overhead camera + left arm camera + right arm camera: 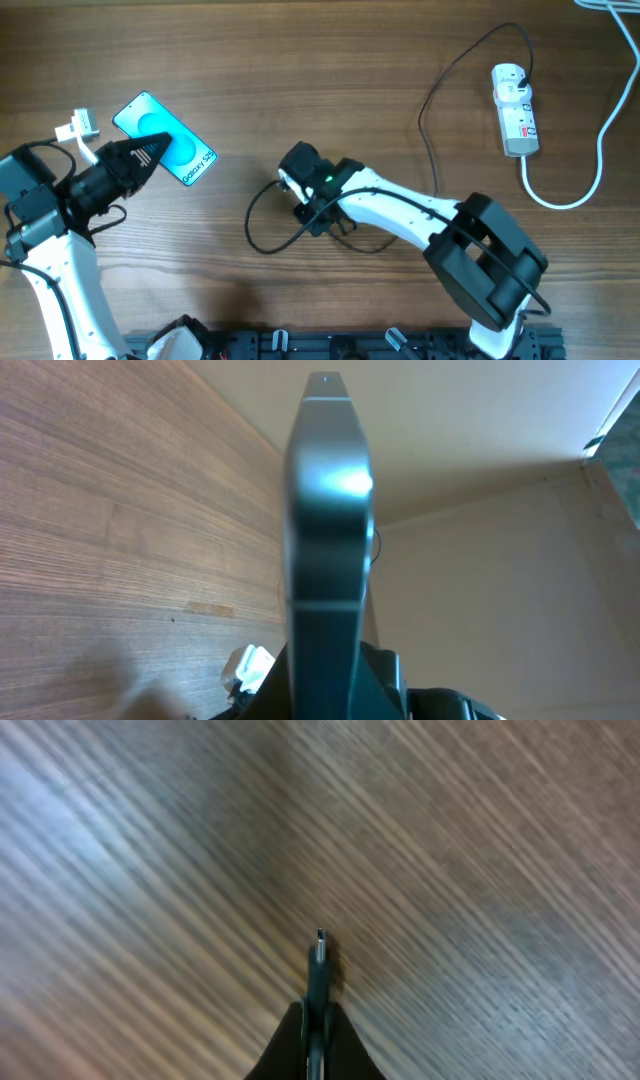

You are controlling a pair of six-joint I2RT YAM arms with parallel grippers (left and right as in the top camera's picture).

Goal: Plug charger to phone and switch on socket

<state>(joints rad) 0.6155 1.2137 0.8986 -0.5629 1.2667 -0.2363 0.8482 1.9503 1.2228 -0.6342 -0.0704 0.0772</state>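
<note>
Clamped on the plug of the charger (320, 958), the right claw (318, 1015) has the phone (188, 158) well off to its left, pinched in the left claw (148, 151), long axis slanting toward it.

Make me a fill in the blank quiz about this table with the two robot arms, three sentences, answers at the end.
1. The left gripper is shut on the ___.
2. The right gripper is shut on the thin black ___.
3. The thick lead from the socket is coloured ___.
Missing words: phone; charger; white.
</note>
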